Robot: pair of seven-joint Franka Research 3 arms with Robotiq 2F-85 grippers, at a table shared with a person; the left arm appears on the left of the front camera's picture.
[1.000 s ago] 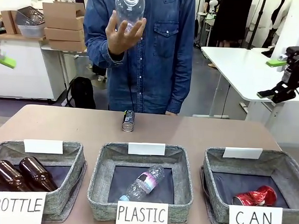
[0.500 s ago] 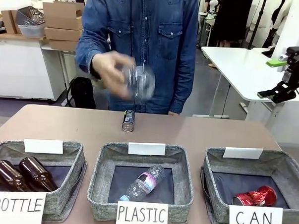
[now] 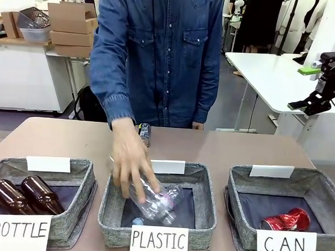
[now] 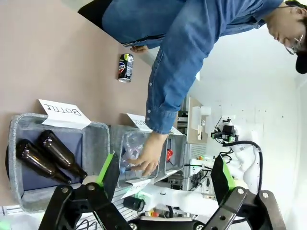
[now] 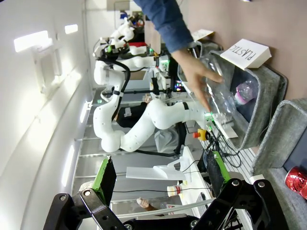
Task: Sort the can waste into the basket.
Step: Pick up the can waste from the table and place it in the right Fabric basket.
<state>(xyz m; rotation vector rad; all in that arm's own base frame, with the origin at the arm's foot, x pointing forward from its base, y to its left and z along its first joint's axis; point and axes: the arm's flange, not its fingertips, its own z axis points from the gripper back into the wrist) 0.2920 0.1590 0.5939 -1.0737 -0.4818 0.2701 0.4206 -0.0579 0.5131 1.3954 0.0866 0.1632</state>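
Note:
A dark can lies on the table's far side, partly behind the person's forearm; the left wrist view shows the same can from above. The crushed red can rests inside the grey basket signed "CAN" at the front right. In the right wrist view a bit of that red can shows in the basket. My right gripper hangs open high at the right, far from both cans. Its own camera shows the right gripper holding nothing. My left gripper is open and well above the table.
The person's hand presses a clear bottle into the middle bin signed "PLASTIC", onto another clear bottle. Two brown bottles lie in the left bin signed "BOTTLE". A white table stands behind at the right.
The person's hand has come down from chest height with the clear bottle into the PLASTIC bin. My left gripper's green pad has left the front view's left edge. The right arm is still.

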